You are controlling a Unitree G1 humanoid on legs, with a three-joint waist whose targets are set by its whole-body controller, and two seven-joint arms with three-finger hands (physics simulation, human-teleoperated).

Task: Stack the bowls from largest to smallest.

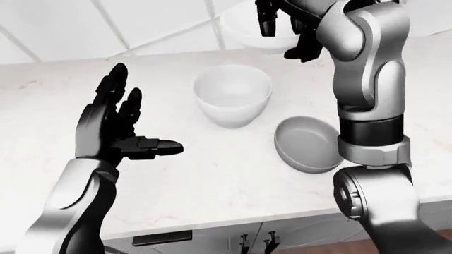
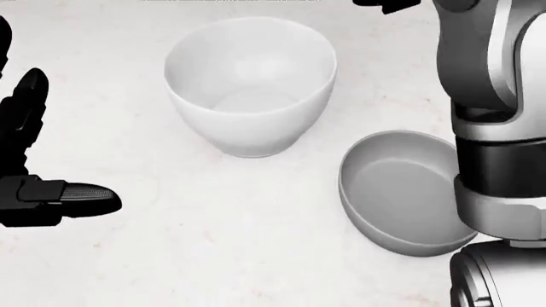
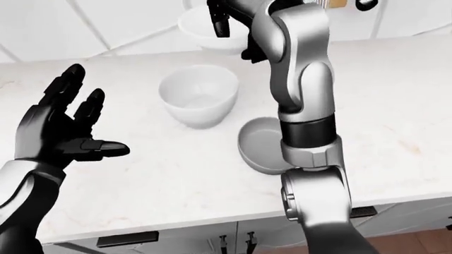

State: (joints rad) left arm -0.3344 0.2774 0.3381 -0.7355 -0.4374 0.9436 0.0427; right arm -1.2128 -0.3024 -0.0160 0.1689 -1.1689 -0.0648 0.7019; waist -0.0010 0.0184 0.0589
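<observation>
left hand (image 1: 116, 129) at 9 o'clock, fingers spread, empty, idle | deep bowl (image 2: 249, 86) centre, upright on counter (image 1: 212, 174), likely the base | grey bowl (image 2: 401, 195) at 4 o'clock beside it | right hand (image 1: 279, 24) at 12 o'clock lifts white bowl (image 1: 244, 29), fingers round rim, apparently gripping

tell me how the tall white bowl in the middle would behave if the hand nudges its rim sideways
The tall white round bowl narrows to a small foot under a wide rim, so a push at the rim would probably tip it rather than slide it. Its walls look rigid and glossy, likely slippery for fingers. The smooth pale marble counter offers little grip, so a low push may make it skate.
</observation>
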